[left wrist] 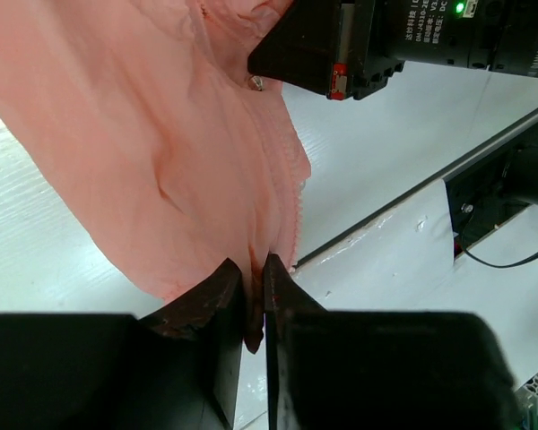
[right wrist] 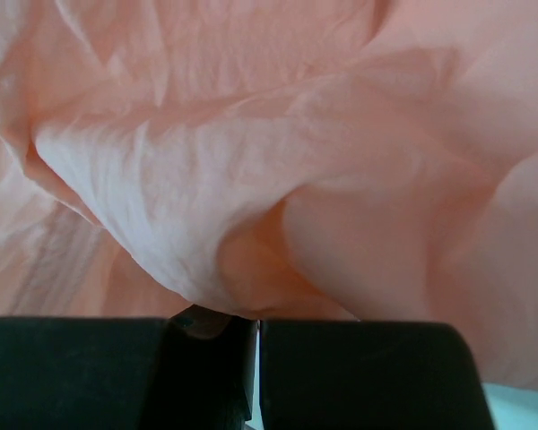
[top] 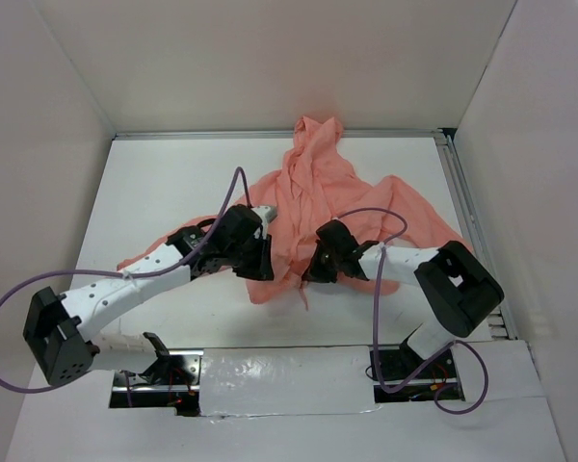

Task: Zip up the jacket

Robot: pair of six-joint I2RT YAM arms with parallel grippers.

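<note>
The salmon-pink jacket [top: 313, 197] lies crumpled on the white table, with its hood against the far wall. My left gripper [top: 257, 262] sits at its lower hem. In the left wrist view the left gripper [left wrist: 254, 273] is shut on a fold of the jacket [left wrist: 152, 152], beside the zipper edge [left wrist: 293, 184]. My right gripper [top: 315, 267] is at the hem a little to the right. It also shows in the left wrist view [left wrist: 318, 49], next to a small metal piece [left wrist: 256, 83]. In the right wrist view the right gripper [right wrist: 255, 320] is shut, with jacket fabric [right wrist: 278, 161] bulging over its tips.
White walls enclose the table on three sides. A metal rail [top: 467, 217] runs along the right side. A dark slot [left wrist: 403, 202] marks the table's near edge. Purple cables [top: 226, 207] loop over both arms.
</note>
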